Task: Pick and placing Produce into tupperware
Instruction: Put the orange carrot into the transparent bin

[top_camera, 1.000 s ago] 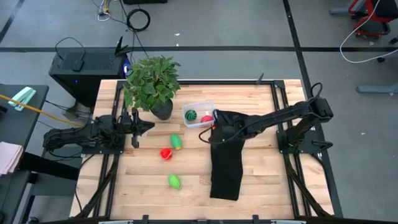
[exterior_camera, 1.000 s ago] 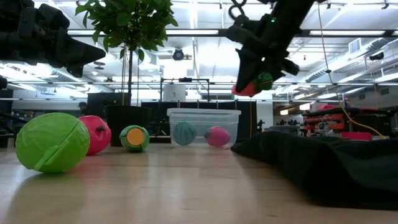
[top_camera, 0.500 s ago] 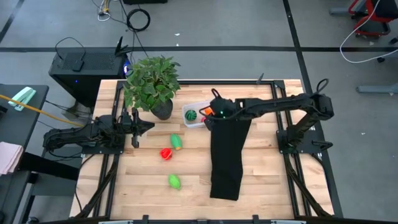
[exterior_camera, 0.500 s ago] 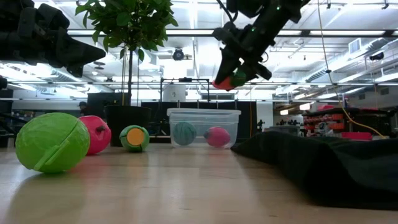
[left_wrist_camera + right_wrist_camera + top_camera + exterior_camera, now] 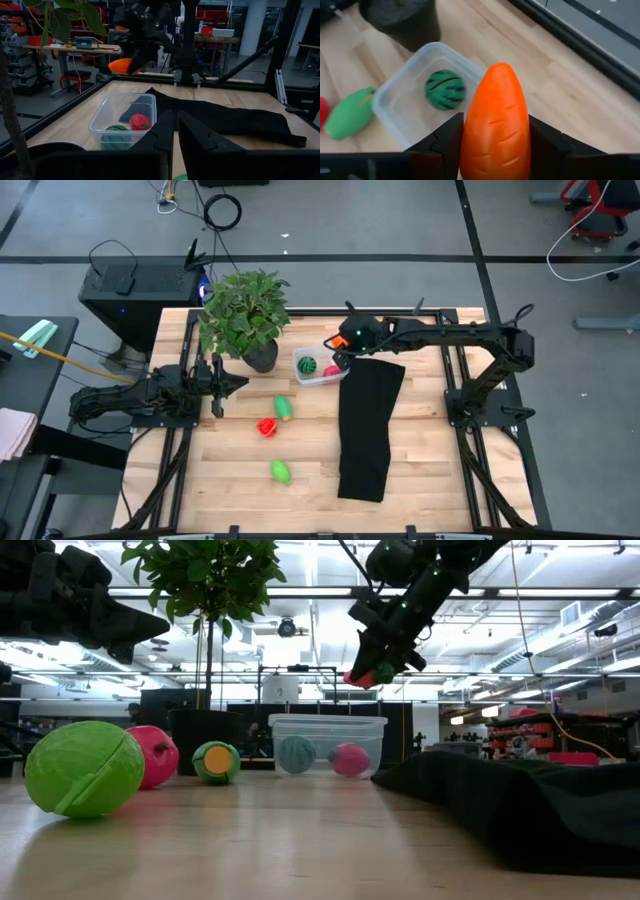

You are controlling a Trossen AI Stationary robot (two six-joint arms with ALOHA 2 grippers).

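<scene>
Showing the sorting at roughly its midpoint, judging by the count of pieces. Lying inside the clear tupperware [image 5: 300,377], near the back of the bench [image 5: 420,470] beside the potted plant [image 5: 243,310]: a dark green striped ball [image 5: 307,365] and a red fruit [image 5: 331,370], two of the six pieces. Riding in the right claw [image 5: 340,345]: the orange carrot [image 5: 496,120], raised well above the tub, over its end nearer the black cloth [image 5: 365,430], clear of the rim and not yet released. Clamping the carrot's thick end between two dark fingers [image 5: 445,140] held partly apart by its width, with the pointed tip aiming forward towards the tub's contents. Waiting on the open boards, well apart from the tub: a light green piece with an orange end [image 5: 285,408], a red piece [image 5: 267,427] just beside it, and a second light green piece [image 5: 282,472] nearer the front edge. Resting at the bench's left side, above the boards and pointing towards the tub: the left claw [image 5: 175,117], pressed together on nothing. Leaving, by this reckoning, the lowering and release of the carrot, then three further picks from the boards. Requiring care, presumably, in dropping the long carrot so that it settles beside the two round pieces and not across the rim.
</scene>
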